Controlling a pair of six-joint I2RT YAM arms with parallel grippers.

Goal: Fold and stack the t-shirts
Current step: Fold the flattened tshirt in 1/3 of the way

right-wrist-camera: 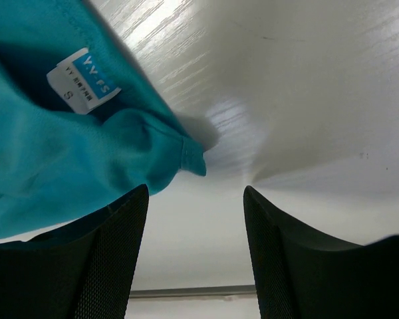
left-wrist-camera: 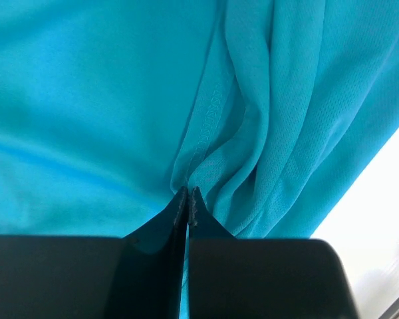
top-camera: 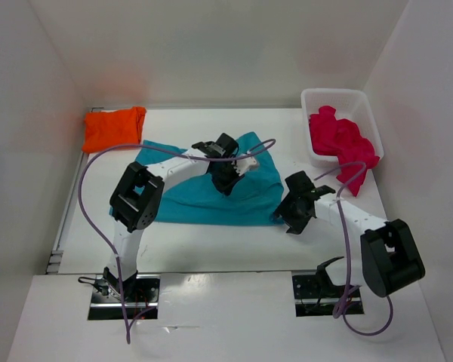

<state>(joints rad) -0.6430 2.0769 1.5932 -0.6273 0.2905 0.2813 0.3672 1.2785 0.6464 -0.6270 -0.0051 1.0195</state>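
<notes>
Your left hand (left-wrist-camera: 187, 199) is closed to a slit on a thin ridge of the teal blue soft cloth t-shirt (top-camera: 189, 200), right at a stitched hem. That shallow bite is the main risk: lift quickly and the slick mesh could slide out, or the whole shirt could drag and bunch instead of folding over.

Your right hand (right-wrist-camera: 195, 193) is spread wide and holds nothing. It sits just beside the shirt's right corner, mostly over the bare white counter (top-camera: 211, 245). Close it there and it would likely catch only the tip, or miss.

The teal shirt lies in the middle of the counter, its long axis running left to right, roughly parallel to the near edge. A white size label (right-wrist-camera: 83, 80) shows near the right corner, so the neck probably points to your right.

The folded bright orange cloth shirt (top-camera: 113, 128) touches its far left corner. The pink-red cloth shirt (top-camera: 340, 143) spills over the white plastic tub, close enough to snag during a wide sweep.
</notes>
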